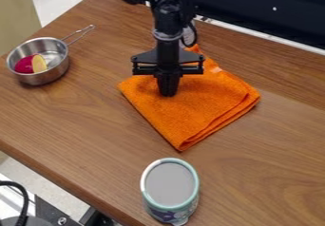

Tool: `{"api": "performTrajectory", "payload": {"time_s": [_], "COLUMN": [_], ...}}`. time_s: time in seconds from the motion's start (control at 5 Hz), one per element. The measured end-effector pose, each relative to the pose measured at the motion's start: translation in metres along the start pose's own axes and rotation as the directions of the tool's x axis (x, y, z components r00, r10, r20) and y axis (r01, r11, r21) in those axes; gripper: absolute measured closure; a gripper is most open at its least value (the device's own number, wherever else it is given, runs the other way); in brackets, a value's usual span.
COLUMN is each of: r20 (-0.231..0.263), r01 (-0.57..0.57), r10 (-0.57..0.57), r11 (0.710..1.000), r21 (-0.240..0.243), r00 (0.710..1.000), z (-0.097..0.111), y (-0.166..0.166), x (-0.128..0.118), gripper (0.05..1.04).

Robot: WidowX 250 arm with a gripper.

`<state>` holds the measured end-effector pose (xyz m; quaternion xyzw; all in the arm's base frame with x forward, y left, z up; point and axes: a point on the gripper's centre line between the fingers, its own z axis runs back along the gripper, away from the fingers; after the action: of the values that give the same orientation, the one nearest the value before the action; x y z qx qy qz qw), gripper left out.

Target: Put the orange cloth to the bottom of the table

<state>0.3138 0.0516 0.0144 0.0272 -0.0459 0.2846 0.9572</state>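
The orange cloth (190,111) lies folded on the wooden table (82,120), around the middle of the view, one corner pointing toward the lower edge. My gripper (168,93) hangs down over the cloth's upper left part, its tips at or just above the fabric. The fingers (168,81) stand close together. Whether any fabric is pinched between them is hidden. The cloth's far part runs behind the gripper.
A metal pan (62,61) holding a dark pink and yellow item (32,64) stands at the left. A can with a pale green rim (170,184) stands below the cloth near the table's front edge. A dark panel (254,9) borders the back.
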Motion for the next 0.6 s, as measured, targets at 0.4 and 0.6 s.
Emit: {"api": "performTrajectory", "payload": {"time_s": [0.4,0.6], "r20": [-0.038,-0.03], "r01": [-0.012,-0.02], "r10": [0.011,0.019], "r11": [1.0,1.0], "r21": [-0.02,-0.021], "r00": [0.999,0.999], "z": [0.005,0.005], "y": [0.029,0.04], "x": [-0.002,0.0], "gripper": [1.031,1.031]}}
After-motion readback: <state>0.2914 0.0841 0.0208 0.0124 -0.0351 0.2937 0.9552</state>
